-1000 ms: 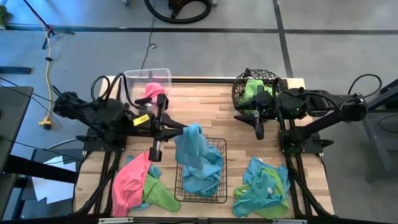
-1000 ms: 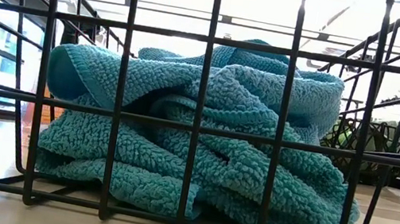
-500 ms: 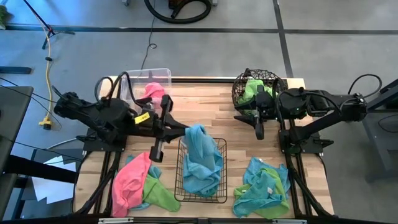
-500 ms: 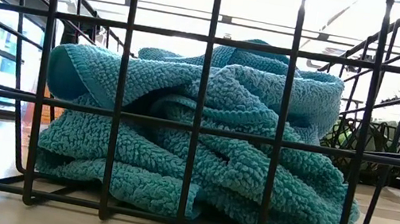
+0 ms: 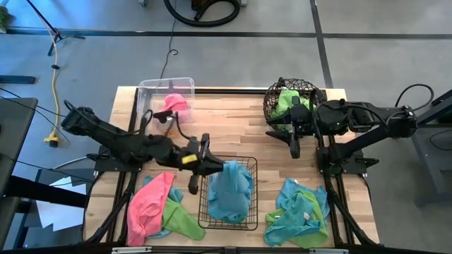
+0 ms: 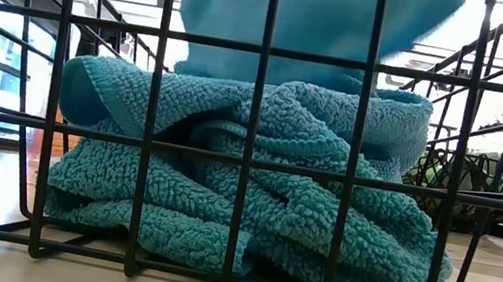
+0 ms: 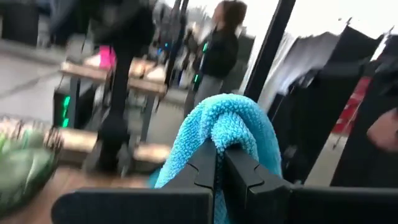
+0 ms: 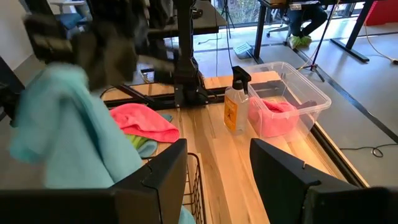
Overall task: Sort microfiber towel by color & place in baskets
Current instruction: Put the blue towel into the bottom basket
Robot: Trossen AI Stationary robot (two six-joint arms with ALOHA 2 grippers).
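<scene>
My left gripper [image 5: 214, 168] is shut on a light blue towel [image 5: 230, 189] at the far left corner of the black wire-grid basket [image 5: 247, 220]. The towel hangs into the basket over other light blue towels [image 6: 255, 182]; its hanging part shows in the low view [image 6: 313, 9]. My right gripper [image 5: 293, 149] is open and empty, waiting near the round dark wire basket [image 5: 272, 106], which holds green towels [image 5: 286, 99]. The clear tub [image 5: 152, 90] holds a pink towel [image 5: 171, 103]. My left gripper pinches a bunched fold of the light blue towel [image 7: 227, 121] between its two fingers; the fold bulges out past the fingertips [image 7: 205, 165]. Its other parts hang below the gripper into the black basket.
A pink and a green towel [image 5: 154, 206] lie at the near left. A heap of light blue and green towels [image 5: 298, 212] lies at the near right. A spray bottle [image 8: 235, 106] stands by the clear tub. A person stands in the room beyond [image 7: 217, 46].
My left gripper has gone toward the table's near edge and right, and down to the black basket, carrying the light blue towel. The towel still hangs gathered over the basket and has come into the top of the low view.
</scene>
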